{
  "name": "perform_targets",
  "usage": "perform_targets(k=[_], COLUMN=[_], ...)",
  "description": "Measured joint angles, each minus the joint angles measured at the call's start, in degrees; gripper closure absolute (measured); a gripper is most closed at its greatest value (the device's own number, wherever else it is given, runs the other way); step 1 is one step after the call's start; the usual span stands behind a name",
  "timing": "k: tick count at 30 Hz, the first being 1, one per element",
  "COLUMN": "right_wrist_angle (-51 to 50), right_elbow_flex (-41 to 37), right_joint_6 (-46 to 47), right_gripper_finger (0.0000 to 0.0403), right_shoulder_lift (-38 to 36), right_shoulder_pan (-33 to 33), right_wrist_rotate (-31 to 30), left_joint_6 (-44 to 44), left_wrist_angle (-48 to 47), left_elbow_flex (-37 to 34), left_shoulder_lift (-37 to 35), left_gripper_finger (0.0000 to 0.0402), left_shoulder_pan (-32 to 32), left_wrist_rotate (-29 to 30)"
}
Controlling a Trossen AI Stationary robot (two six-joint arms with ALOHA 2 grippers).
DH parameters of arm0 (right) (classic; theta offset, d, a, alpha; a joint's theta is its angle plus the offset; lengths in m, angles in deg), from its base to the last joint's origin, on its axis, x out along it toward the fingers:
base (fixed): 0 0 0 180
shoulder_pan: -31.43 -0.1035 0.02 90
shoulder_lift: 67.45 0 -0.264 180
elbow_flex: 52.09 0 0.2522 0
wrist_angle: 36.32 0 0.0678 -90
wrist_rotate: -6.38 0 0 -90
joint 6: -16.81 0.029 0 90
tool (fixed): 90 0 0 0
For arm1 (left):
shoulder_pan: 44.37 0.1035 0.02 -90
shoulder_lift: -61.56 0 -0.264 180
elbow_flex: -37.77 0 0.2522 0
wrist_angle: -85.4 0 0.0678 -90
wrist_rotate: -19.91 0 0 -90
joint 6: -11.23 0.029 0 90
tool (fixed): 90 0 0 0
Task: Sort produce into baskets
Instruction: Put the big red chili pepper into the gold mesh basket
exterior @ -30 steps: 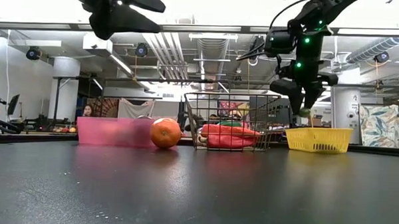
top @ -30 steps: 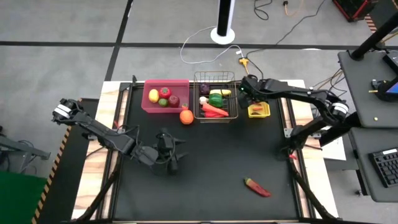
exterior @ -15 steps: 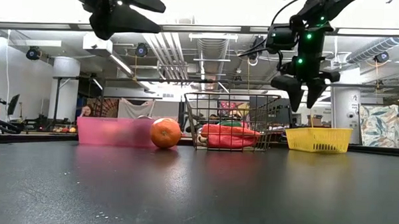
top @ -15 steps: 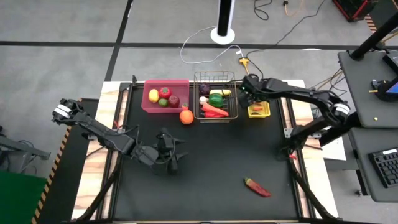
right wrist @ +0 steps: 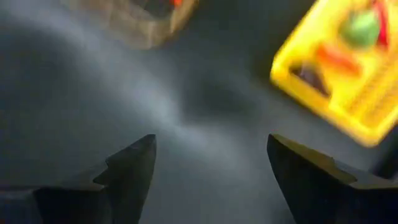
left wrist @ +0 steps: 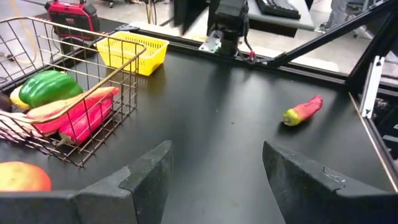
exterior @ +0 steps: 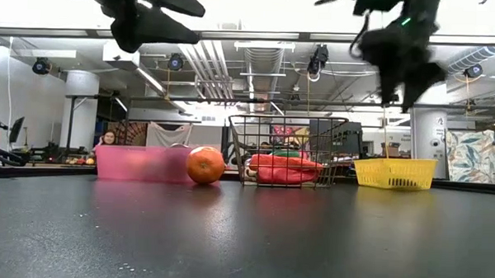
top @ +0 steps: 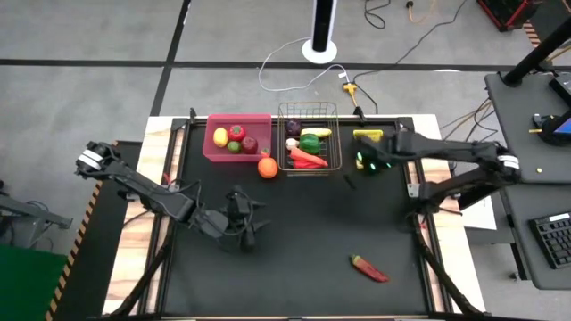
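At the far edge, the pink bin point(top: 238, 136) holds several fruits. The wire basket point(top: 309, 147) beside it holds a green pepper point(left wrist: 40, 87), red pieces and more. My right arm partly covers the yellow bin point(top: 368, 135), which has small pieces in it point(right wrist: 336, 74). An orange point(top: 267, 167) lies on the table between the pink bin and the basket. Near the front lies a red chilli point(top: 368, 267). My right gripper point(top: 364, 164) hangs open and empty above the table, just on the near side of the yellow bin. My left gripper point(top: 245, 223) waits open over the table's left middle.
The black tabletop is bare between the baskets and the chilli point(left wrist: 303, 111). Cables and a white stand lie on the floor beyond the far edge. The right arm's base point(left wrist: 227, 25) stands at the table's right edge.
My right gripper has opened wider over the yellow bin. It has then risen and swung away from the bin toward the table's near edge, tipping more steeply downward. A small green thing seen at its fingertips a second ago is gone from them.
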Motion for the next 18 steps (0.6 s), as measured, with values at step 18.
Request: perform_targets(k=[18], right_wrist_angle=[0.93], right_elbow_flex=[0.09], right_joint_6=[27.32], right_gripper_finger=[0.0129], right_shoulder_lift=[12.92], right_shoulder_pan=[-49.8], right_wrist_rotate=[11.32], left_joint_6=[6.85], left_wrist_angle=[0.7], left_elbow_flex=[4.87], left_shoulder_lift=[1.86], left_gripper_finger=[0.0171], left_shoulder_pan=[0.0], left_wrist_rotate=[0.0])
